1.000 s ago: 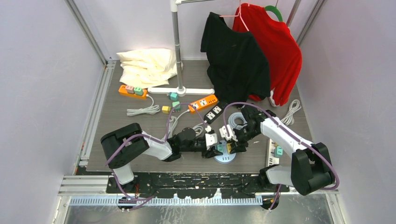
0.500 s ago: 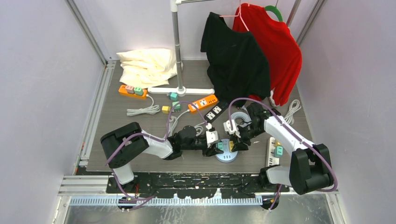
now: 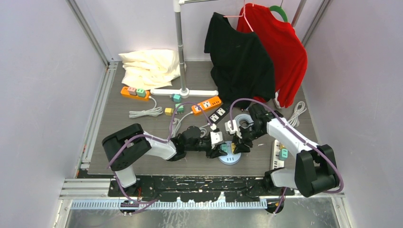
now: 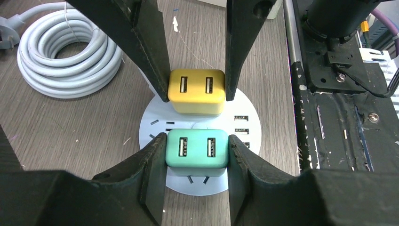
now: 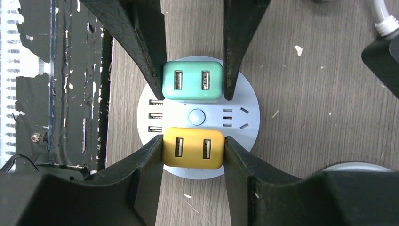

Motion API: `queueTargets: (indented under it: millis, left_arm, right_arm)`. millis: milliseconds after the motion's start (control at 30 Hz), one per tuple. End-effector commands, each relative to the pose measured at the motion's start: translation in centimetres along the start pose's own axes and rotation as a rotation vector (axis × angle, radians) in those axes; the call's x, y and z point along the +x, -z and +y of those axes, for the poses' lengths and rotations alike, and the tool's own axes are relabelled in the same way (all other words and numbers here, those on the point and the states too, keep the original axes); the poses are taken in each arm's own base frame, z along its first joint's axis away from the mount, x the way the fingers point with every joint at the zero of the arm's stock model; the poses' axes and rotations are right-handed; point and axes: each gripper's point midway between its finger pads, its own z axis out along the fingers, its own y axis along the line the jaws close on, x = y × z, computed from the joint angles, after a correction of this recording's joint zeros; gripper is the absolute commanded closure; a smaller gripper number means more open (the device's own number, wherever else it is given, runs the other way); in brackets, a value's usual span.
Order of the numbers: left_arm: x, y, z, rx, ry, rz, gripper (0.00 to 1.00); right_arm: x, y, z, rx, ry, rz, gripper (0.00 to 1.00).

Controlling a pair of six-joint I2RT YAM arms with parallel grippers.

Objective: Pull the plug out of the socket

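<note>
green plug (image 4: 196, 151) gripped by left pincer (image 4: 196, 142), yellow plug (image 5: 193, 149) by right pincer (image 5: 193, 141)

L gripper (image 3: 222, 151) & R gripper (image 3: 236, 146) box in socket (image 3: 229, 160); cable coil (image 3: 244, 122) behind; bare table (image 3: 259, 161) on R

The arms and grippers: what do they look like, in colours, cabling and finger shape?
The left arm and right arm match: bulky black joint housings, white links between, and a purple cable looping loosely along each. The left gripper and right gripper have matte black, wedge-shaped fingers tapering to narrow tips. No markings show.
</note>
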Motion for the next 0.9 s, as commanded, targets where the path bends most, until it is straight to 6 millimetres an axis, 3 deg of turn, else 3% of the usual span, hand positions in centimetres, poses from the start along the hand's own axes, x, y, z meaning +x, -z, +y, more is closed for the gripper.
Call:
queueTargets:
  millis: [0, 167, 300, 500, 667, 733, 867]
  left_arm:
    - [1.1, -0.3, -0.2, 0.012, 0.016, 0.044, 1.0]
    - [1.2, -0.3, -0.2, 0.016, 0.02, 0.051, 1.0]
    - [1.2, -0.4, -0.3, 0.022, 0.023, 0.055, 1.0]
    - [1.4, -0.5, -0.2, 0.024, 0.029, 0.067, 1.0]
    - [1.5, -0.5, -0.3, 0.028, 0.032, 0.074, 1.0]
    - [1.5, -0.6, -0.3, 0.03, 0.032, 0.075, 1.0]
    - [1.6, -0.6, -0.3, 0.036, 0.035, 0.08, 1.0]
  right_arm:
    - [-2.0, 1.8, -2.0, 0.07, 0.019, -0.099, 0.99]
    - [-0.8, 2.0, 1.1, -0.031, 0.086, -0.106, 0.99]
    - [-1.7, 0.7, 3.0, -0.121, 0.183, -0.126, 0.99]
    - [-4.4, -0.1, -0.5, -0.005, 0.063, -0.171, 0.99]
    - [-3.1, 1.9, -1.8, 0.071, 0.005, -0.165, 0.99]
    - [-2.7, 2.7, -0.8, 0.05, 0.027, -0.186, 0.99]
    - [-2.2, 2.4, 2.2, -0.061, 0.107, -0.197, 0.99]
